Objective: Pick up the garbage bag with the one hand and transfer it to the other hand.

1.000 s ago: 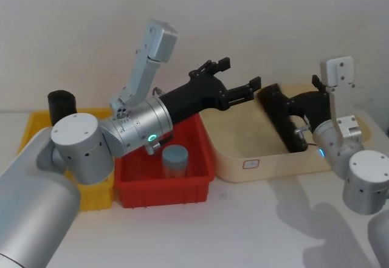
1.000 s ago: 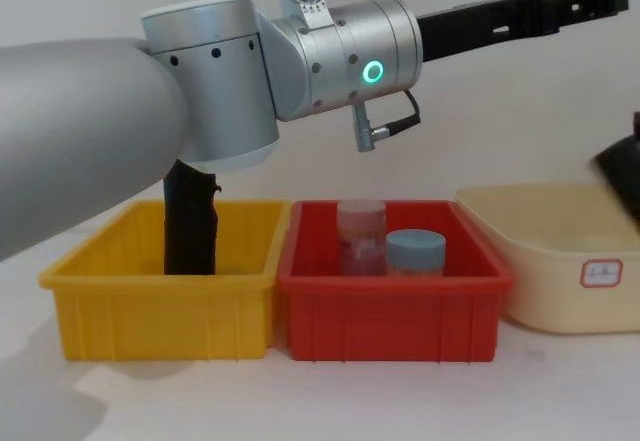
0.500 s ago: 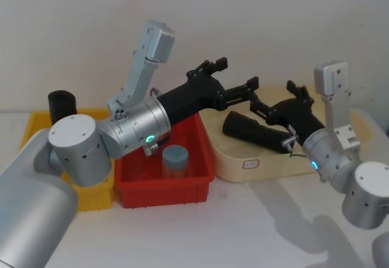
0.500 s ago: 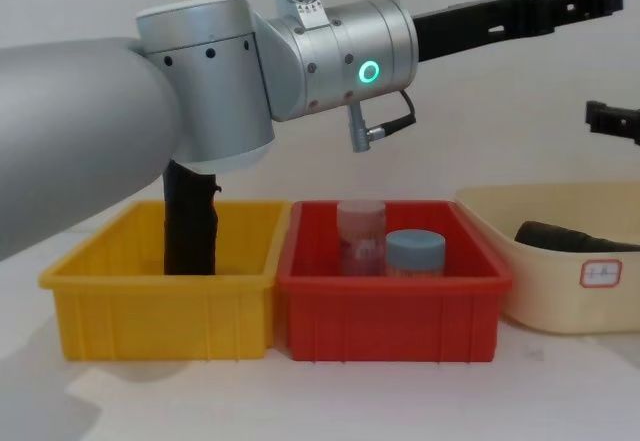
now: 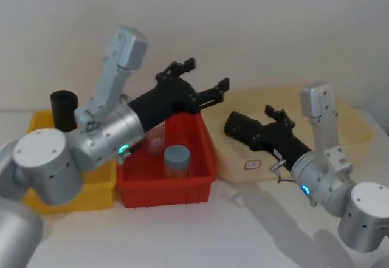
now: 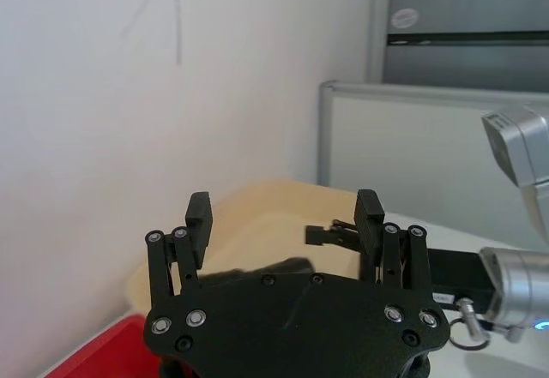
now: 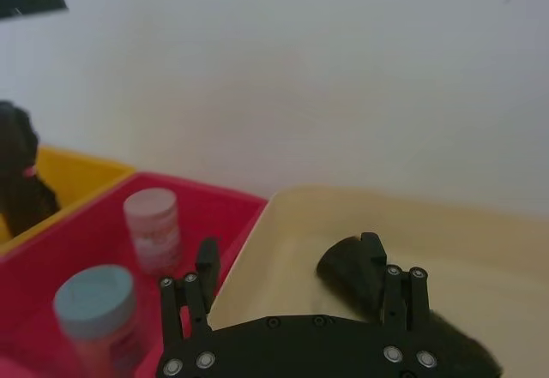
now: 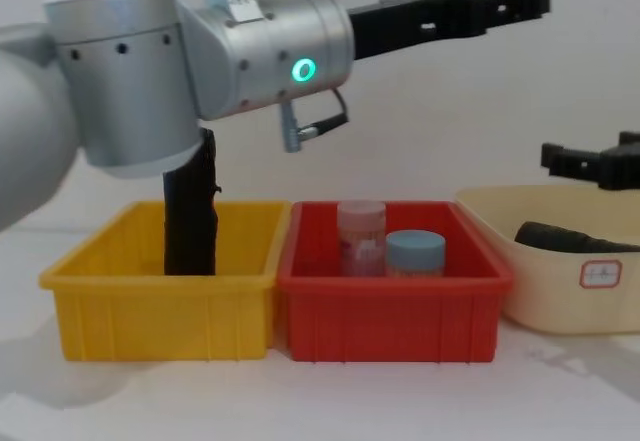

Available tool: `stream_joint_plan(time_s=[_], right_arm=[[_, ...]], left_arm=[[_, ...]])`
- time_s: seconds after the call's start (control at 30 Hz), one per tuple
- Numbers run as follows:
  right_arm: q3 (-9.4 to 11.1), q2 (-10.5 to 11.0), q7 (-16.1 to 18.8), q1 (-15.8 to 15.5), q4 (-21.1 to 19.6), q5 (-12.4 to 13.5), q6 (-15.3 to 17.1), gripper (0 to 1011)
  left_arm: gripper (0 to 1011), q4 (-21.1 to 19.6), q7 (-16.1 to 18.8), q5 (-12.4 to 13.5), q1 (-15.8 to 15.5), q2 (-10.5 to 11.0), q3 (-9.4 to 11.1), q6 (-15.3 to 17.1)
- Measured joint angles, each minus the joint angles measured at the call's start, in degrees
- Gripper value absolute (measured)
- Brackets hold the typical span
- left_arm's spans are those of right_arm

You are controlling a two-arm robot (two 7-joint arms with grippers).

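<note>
The garbage bag (image 5: 242, 128) is seen lying on its side in the beige tub (image 5: 228, 158), right of centre in the head view; it is a thick, matt black cylinder of crinkled film, judged soft enough to give under a grip. The right tool (image 5: 276, 117) is held above the bag's left-hand end and middle, its fingers spread and nothing clasped between them; in the chest view a gap is shown between tool and roll, so the bag is borne by the tub alone. The left tool (image 5: 205, 75), long and black on a silver, green-ringed body, is raised over the red bin (image 5: 164, 192) at upper centre, jaws parted and empty; it is presumably kept high so that the blue-lidded jar (image 5: 176, 161) below is cleared. A slimmer black roll (image 5: 63, 107) is stood upright in the yellow bin (image 5: 91, 192) at the left, its top above the wall; both bins are of rigid, glossy moulded plastic.
</note>
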Motion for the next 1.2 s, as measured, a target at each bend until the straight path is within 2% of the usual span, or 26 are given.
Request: stream_joint_plan(time_s=[0.03, 0.07, 0.27, 0.57, 0.83, 1.2], right_arm=[[-0.1, 0.0, 0.1, -0.2, -0.1, 0.0, 0.1, 999], [-0.3, 0.1, 0.2, -0.3, -0.2, 0.0, 0.3, 1000], [-1.6, 0.4, 1.0, -1.2, -0.8, 0.2, 1.2, 999], [-3.5, 0.8, 2.2, -2.2, -2.1, 0.3, 2.1, 1000], [-5.2, 1.5, 3.6, -2.4, -3.1, 0.4, 2.6, 1000], [-9.6, 2.6, 6.5, -0.5, -3.7, -1.2, 3.8, 1000]], left_arm=[[1001, -1.9, 1.0, 0.3, 1.0, 1.0, -0.3, 0.4], [1001, -1.9, 1.0, 0.3, 1.0, 1.0, -0.3, 0.4], [1002, -11.6, 5.8, 1.8, 6.8, 6.0, -2.6, 2.1], [1001, -19.9, 9.2, 2.8, 13.0, 10.4, -5.7, 1.8], [1001, -23.2, 10.3, 3.1, 15.9, 12.1, -7.2, 0.8], [1001, -25.4, 11.0, 3.3, 17.8, 13.3, -8.2, 0.2]])
